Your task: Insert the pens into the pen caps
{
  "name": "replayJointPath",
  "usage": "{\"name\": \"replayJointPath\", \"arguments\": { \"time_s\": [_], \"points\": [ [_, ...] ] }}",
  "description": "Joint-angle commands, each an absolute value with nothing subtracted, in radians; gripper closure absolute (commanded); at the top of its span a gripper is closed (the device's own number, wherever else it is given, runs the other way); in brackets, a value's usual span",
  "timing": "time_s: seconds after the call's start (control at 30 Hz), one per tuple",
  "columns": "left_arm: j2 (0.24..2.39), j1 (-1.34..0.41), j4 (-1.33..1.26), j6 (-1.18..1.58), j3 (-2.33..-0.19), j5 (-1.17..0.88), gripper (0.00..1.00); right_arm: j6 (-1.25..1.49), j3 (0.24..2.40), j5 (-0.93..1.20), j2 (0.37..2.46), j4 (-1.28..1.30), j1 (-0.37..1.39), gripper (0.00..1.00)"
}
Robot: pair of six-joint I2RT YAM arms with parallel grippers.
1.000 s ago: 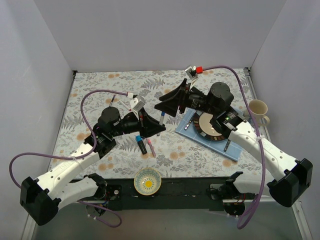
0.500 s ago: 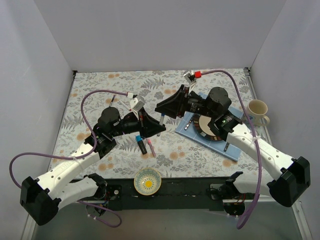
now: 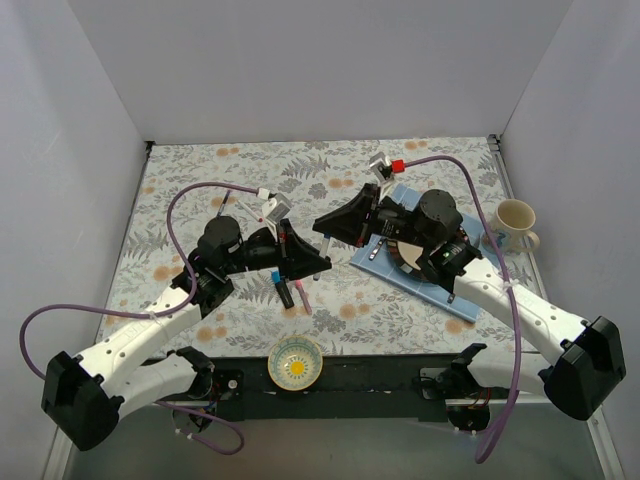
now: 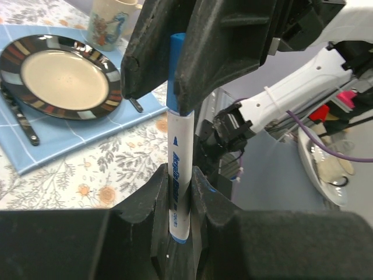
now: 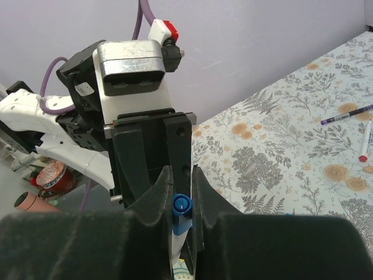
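In the top external view, the left gripper (image 3: 312,262) and right gripper (image 3: 328,226) meet nose to nose just left of the plate (image 3: 398,262). A white pen (image 3: 325,243) bridges them. Finger state is too small to read here. Two loose pens (image 3: 284,288) lie on the cloth (image 3: 200,165), farther left of the plate and nearer the arm bases. With both arms locked onto one thin stick, any sideways drift of either arm would likely bend it or lever it out.

In the left wrist view, the left fingers (image 4: 156,195) pinch the pen's lower barrel, which stands to the right of the plate. A blue cap (image 4: 176,76) sits on the pen's top between the other gripper's fingers. Whether it is fully seated cannot be told. A push off the pen's axis could make the smooth barrel pivot or slide down through this narrow pinch, leaving the cap half on.

In the right wrist view the plate is out of frame. The right fingers (image 5: 162,195) press on the cap's sides, its round end showing between them. That hold looks shallow, so a hard squeeze or push could pop the cap out and drop it. The two gripper bodies are also close enough to knock together.
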State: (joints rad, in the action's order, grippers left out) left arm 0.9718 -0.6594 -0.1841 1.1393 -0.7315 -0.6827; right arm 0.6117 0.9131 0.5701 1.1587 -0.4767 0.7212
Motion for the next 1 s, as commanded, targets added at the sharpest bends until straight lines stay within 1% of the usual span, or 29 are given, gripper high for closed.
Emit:
{"name": "replayJointPath", "arguments": {
  "time_s": [0.0, 0.1, 0.2, 0.3, 0.37, 0.47, 0.63, 0.77, 0.87, 0.97],
  "points": [
    [0.957, -0.568, -0.429, 1.23, -0.792, -0.733, 1.0, 0.542, 0.858, 0.754, 1.161, -0.414, 0.747, 0.99],
    [0.963, -0.555, -0.469, 1.229, -0.798, -0.776, 1.0, 0.567, 0.844, 0.843, 1.169, -0.454, 0.747, 0.99],
    [0.965, -0.554, -0.472, 1.206, -0.805, -0.781, 1.0, 0.607, 0.822, 0.89, 1.164, -0.502, 0.749, 0.99],
    [0.966, -0.555, -0.454, 1.183, -0.815, -0.736, 1.0, 0.617, 0.815, 0.882, 1.155, -0.48, 0.756, 0.99],
    [0.959, -0.554, -0.453, 1.166, -0.811, -0.666, 1.0, 0.661, 0.799, 0.865, 1.147, -0.514, 0.776, 0.99],
    [0.966, -0.554, -0.456, 1.146, -0.821, -0.638, 1.0, 0.667, 0.799, 0.824, 1.138, -0.485, 0.816, 0.99],
    [0.996, -0.554, -0.471, 1.137, -0.85, -0.634, 1.0, 0.713, 0.779, 0.788, 1.137, -0.48, 0.836, 0.99],
    [0.988, -0.542, -0.468, 1.124, -0.858, -0.635, 1.0, 0.672, 0.784, 0.781, 1.124, -0.396, 0.847, 0.99],
    [0.983, -0.517, -0.489, 1.137, -0.856, -0.695, 1.0, 0.635, 0.784, 0.816, 1.126, -0.374, 0.85, 0.99],
    [0.996, -0.514, -0.494, 1.134, -0.876, -0.719, 1.0, 0.661, 0.778, 0.871, 1.143, -0.437, 0.864, 0.99]
  ]
}}
